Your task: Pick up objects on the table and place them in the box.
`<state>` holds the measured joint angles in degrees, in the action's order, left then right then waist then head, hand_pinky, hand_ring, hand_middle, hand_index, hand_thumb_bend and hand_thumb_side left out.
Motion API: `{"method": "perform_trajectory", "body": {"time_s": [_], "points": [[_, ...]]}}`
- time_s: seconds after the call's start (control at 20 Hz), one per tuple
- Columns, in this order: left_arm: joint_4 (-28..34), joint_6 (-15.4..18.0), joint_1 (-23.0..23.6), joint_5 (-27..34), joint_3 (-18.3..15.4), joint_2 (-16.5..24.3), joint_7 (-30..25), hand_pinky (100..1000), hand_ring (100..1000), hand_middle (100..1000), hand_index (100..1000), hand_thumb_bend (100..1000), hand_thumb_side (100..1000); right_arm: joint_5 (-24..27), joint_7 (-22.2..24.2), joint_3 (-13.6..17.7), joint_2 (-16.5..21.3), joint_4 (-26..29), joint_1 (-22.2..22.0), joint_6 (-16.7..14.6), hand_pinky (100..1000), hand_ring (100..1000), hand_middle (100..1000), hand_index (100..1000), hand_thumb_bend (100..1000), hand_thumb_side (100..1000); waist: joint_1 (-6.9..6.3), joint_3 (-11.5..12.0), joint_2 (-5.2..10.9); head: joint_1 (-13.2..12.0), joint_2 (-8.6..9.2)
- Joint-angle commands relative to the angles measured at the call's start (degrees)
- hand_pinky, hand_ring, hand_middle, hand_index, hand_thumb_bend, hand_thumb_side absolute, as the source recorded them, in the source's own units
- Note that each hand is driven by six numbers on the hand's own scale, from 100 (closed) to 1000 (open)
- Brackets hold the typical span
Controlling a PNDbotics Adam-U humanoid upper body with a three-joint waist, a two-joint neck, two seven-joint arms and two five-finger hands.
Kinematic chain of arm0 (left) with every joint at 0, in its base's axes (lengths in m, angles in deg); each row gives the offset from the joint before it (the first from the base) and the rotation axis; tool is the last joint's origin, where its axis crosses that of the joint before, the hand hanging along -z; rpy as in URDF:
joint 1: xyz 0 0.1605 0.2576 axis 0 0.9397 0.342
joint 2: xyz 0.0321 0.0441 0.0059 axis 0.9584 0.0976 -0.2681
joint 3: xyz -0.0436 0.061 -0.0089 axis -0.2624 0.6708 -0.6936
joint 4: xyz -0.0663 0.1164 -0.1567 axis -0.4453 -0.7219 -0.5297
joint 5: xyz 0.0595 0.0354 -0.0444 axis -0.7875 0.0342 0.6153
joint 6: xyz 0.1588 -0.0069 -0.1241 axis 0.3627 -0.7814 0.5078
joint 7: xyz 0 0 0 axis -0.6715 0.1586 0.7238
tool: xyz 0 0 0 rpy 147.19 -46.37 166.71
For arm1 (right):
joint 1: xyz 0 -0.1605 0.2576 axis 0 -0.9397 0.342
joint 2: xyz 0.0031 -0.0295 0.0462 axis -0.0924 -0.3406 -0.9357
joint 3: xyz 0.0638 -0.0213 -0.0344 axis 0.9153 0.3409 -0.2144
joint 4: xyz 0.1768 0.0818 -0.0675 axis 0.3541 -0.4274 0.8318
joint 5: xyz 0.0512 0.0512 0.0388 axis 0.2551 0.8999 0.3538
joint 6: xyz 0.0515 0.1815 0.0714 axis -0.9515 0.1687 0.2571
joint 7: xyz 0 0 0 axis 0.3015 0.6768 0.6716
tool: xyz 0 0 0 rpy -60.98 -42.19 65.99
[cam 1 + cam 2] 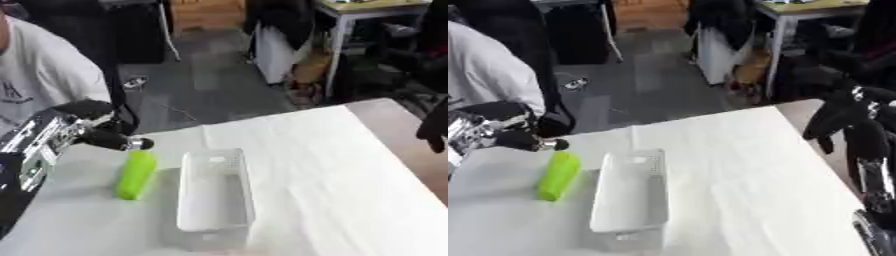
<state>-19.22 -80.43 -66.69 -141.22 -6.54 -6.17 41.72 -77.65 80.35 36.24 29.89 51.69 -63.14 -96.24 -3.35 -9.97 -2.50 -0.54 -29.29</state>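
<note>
The left hand [92, 131], fingers curled and grasping nothing, hovers just above the upper end of the green cylinder [136, 174], whose long axis runs toward the frame's bottom beside the box [214, 192].

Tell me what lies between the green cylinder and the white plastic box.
Only a bare strip of white table cover separates the green cylinder from the white plastic box, seen in the left eye view.

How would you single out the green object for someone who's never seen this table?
Start at the white-covered table and find the white box near its middle. Just left of the box, under the robot's left hand, lies the green object: a bright green, elongated cylinder-like shape, the only coloured item there.
</note>
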Motion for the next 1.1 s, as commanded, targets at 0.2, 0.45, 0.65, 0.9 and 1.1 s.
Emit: {"method": "perform_trajectory", "body": {"time_s": [0.2,0.45,0.65,0.9,1.1], "points": [[-9.5,0.1,-4.9,-5.2,-2.8,-1.1,-8.0,358,602,670,589,720,1000,0.5,1.3,0.2,0.8,0.6,0.9,0.3,100,381,436,519,100,720,0.18,-0.3,0.96,-0.3,-0.11],[-14.5,0.5,-7.3,-12.1,-4.2,-3.2,-10.0,337,586,640,546,726,1000,0.6,1.8,0.2,0.7,0.6,1.0,0.5,100,381,436,519,100,720,0.20,-0.5,0.98,-0.5,-0.06],[-18.1,0.2,-8.3,-17.0,-6.0,-4.3,-10.0,337,587,629,521,738,1000,0.8,2.0,0.2,0.6,0.6,1.3,0.4,100,380,435,519,100,717,0.17,-0.8,0.94,-0.7,0.03],[-21.5,-0.4,-8.6,-19.5,-7.9,-5.5,-10.8,320,570,609,529,774,1000,1.1,2.2,0.2,0.3,0.6,1.7,0.4,100,380,435,519,100,716,0.12,-1.3,0.80,-0.7,0.22],[-22.8,-0.6,-8.8,-20.5,-8.4,-6.5,-11.7,321,570,610,546,754,1000,1.3,2.4,0.1,0.2,0.6,1.9,0.4,100,381,436,519,100,715,0.10,-1.6,0.63,-0.9,0.44]]}}
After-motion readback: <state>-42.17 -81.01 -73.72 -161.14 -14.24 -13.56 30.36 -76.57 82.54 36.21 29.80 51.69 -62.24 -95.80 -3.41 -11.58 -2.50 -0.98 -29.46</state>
